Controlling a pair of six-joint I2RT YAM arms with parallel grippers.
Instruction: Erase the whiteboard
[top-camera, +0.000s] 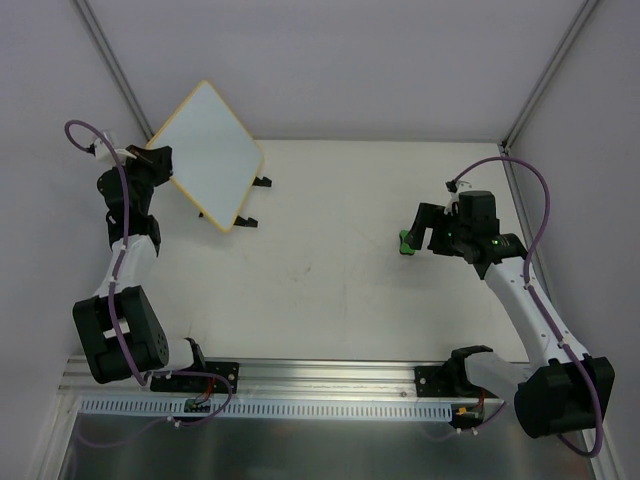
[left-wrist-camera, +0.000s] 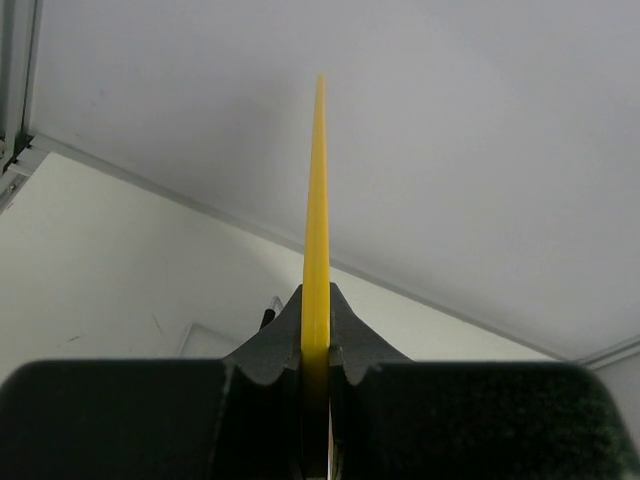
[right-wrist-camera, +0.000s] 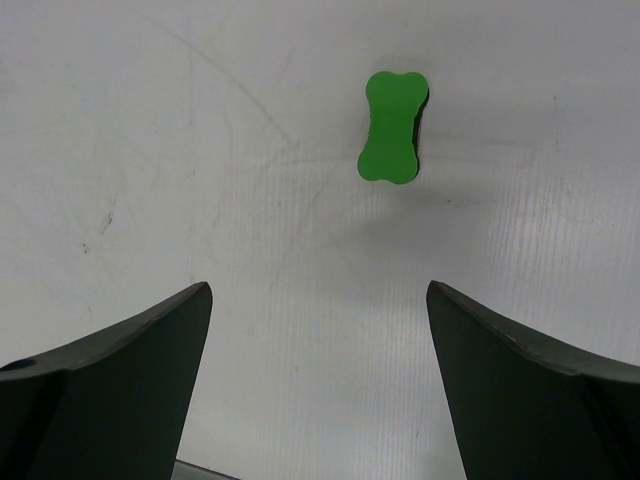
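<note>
Right gripper (right-wrist-camera: 318, 292) fingers gape wide at lower frame; green eraser (right-wrist-camera: 393, 127) lies ahead, upper right of centre, long axis pointing away, so jaws would span its width; left gripper (left-wrist-camera: 316, 345) clamps the whiteboard (top-camera: 208, 160) edge, raised upper left, well apart

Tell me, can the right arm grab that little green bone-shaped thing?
Probably yes. The right gripper is open, and the green eraser lies alone on the table just ahead of its fingers, with nothing between them. The left gripper holds the whiteboard far off to the side.
</note>
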